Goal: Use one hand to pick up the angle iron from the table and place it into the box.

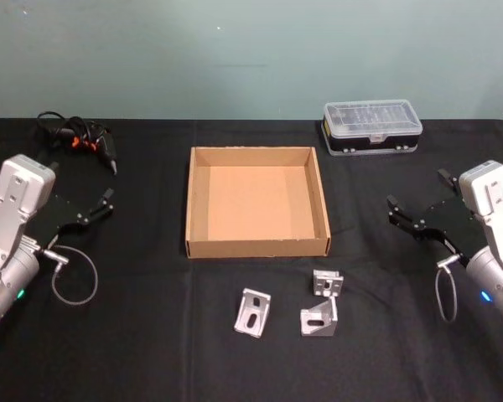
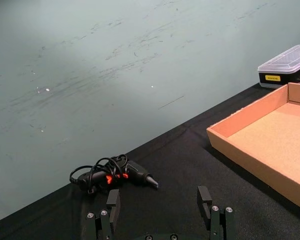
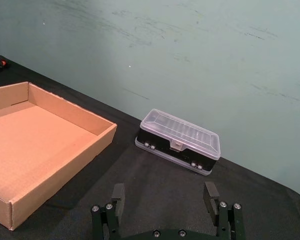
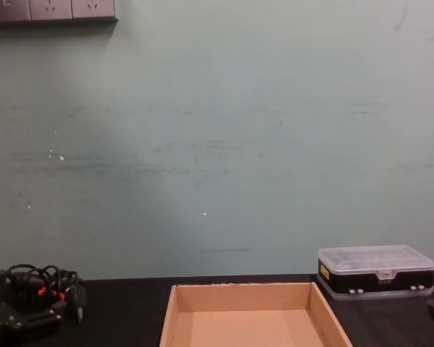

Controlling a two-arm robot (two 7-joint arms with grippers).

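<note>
While the left gripper (image 2: 159,197) and right gripper (image 3: 164,195) hang either side with fingers apart, three angle irons (image 1: 251,312) lie on the black table (image 1: 151,352) just before one box (image 1: 256,247). One case (image 1: 371,126) and one cable tangle (image 1: 77,138) sit behind, below a green wall (image 4: 217,144).

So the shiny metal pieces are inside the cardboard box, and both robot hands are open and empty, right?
Not quite. The box has nothing in it. The head view shows the three angle irons lying on the table, just in front of the box. The left gripper and the right gripper are indeed open and empty.
</note>
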